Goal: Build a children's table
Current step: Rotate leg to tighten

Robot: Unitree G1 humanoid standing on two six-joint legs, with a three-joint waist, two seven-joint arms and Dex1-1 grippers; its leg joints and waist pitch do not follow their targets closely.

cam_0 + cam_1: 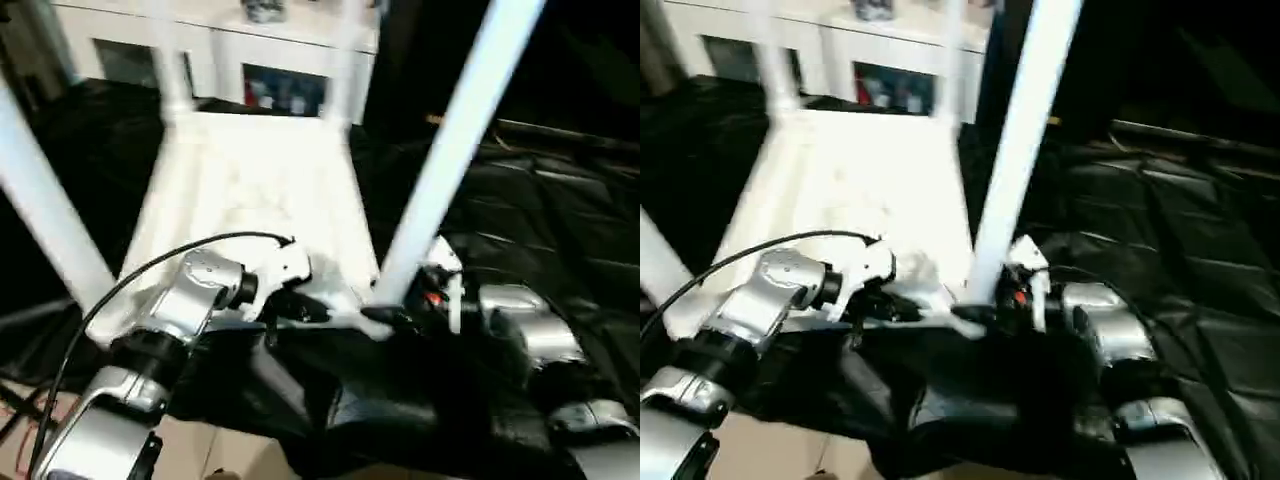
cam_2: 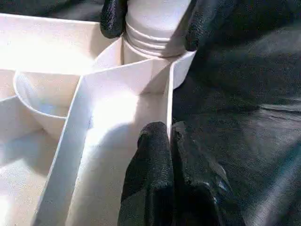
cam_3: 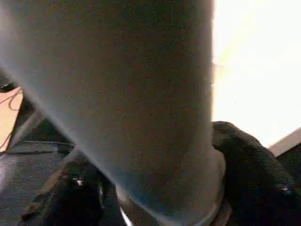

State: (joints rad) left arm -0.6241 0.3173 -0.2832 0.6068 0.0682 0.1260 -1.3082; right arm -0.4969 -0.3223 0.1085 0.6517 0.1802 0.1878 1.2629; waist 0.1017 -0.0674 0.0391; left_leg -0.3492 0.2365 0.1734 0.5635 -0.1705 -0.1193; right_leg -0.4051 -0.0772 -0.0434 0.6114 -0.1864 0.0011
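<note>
Children's table (image 1: 250, 190), inverted on the black-draped tabletop (image 1: 560, 200): I have the right claw (image 2: 153, 21) clamped on the near-right leg (image 1: 450, 150) at its socket, left claw (image 2: 169, 141) pinching the rim wall; next, I judge, twisting the leg fully home.

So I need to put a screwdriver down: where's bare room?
Bare black cloth right of the near-right leg is free. The near edge is crowded: left gripper pinches the tabletop rim, right gripper clamps that leg.

The right end effector (image 1: 985, 312) grips a white leg (image 1: 1015, 150) standing in the upturned tabletop (image 1: 860, 180).
</note>
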